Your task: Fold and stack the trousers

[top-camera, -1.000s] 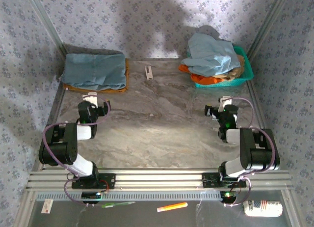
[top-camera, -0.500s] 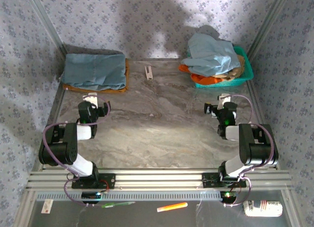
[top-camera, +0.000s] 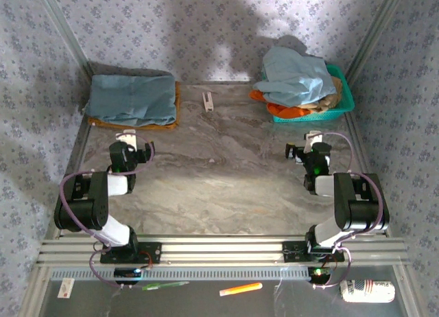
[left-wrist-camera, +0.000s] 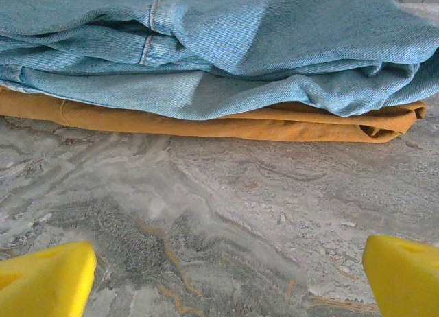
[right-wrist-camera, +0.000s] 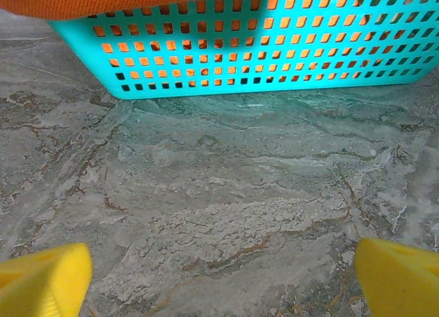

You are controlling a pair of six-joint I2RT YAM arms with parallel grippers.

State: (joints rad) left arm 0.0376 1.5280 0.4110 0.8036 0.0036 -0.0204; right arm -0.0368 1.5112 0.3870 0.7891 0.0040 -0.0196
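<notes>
Far left, at the back corner of the table [top-camera: 219, 186]: the trousers [top-camera: 130, 99], blue jeans, folded flat. Lying right on top of a mustard-brown cloth [top-camera: 177, 106], with a thin edge of that cloth sticking out at the front and at the right side. Up close from the left wrist: the same trousers [left-wrist-camera: 219, 49] in soft layers, one sewn seam showing, and the mustard-brown cloth [left-wrist-camera: 206, 123] flat under them, touching the grey stone-look table top.

Just in front of that pile: the left gripper [top-camera: 136, 141], pointing at the pile, near it but not touching. Wide open and empty, with yellow fingertips [left-wrist-camera: 44, 279] far apart and bare table between them.

Near the back, in the middle: a small white piece [top-camera: 208, 101], alone on the table, too small to name.

Over to the right: the right gripper [top-camera: 302, 144], wide open too, gripping nothing. From the right wrist: yellow fingertips [right-wrist-camera: 41, 272] at both bottom corners, bare table between them.

Far right, at the back: a teal basket [top-camera: 346, 101] with rows of little holes in its side. Inside, an orange cloth [top-camera: 282, 111] hanging over the rim, and a pale blue garment [top-camera: 295, 77] heaped on top. Close to the right gripper, not touching it.

Down past the arm bases: a green pen [top-camera: 164, 285] and an orange marker [top-camera: 240, 288], near each other but apart.
</notes>
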